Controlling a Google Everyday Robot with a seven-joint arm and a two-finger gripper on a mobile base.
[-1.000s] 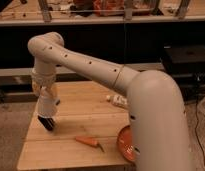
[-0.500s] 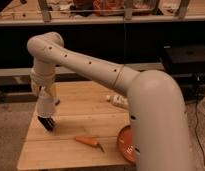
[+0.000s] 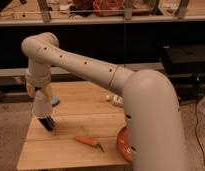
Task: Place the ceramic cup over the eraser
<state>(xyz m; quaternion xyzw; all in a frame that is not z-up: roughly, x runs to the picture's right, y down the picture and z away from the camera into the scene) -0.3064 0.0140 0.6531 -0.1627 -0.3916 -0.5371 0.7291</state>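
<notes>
My gripper [image 3: 38,91] hangs from the cream arm over the left part of the wooden table [image 3: 91,120]. Its yellowish fingers [image 3: 47,93] sit on either side of the upper end of the ceramic cup [image 3: 41,108], a cream tapered cylinder held tilted. The eraser [image 3: 48,123], a small black ribbed block narrower than the cup, sticks out right under the cup's lower end, just above or on the table. I cannot tell whether cup and eraser touch.
A pale blue flat object [image 3: 55,101] lies just behind the cup. A carrot [image 3: 89,142] lies near the front edge. An orange bowl [image 3: 122,145] sits at the front right, partly hidden by my arm. A white labelled bottle [image 3: 115,100] lies at the right.
</notes>
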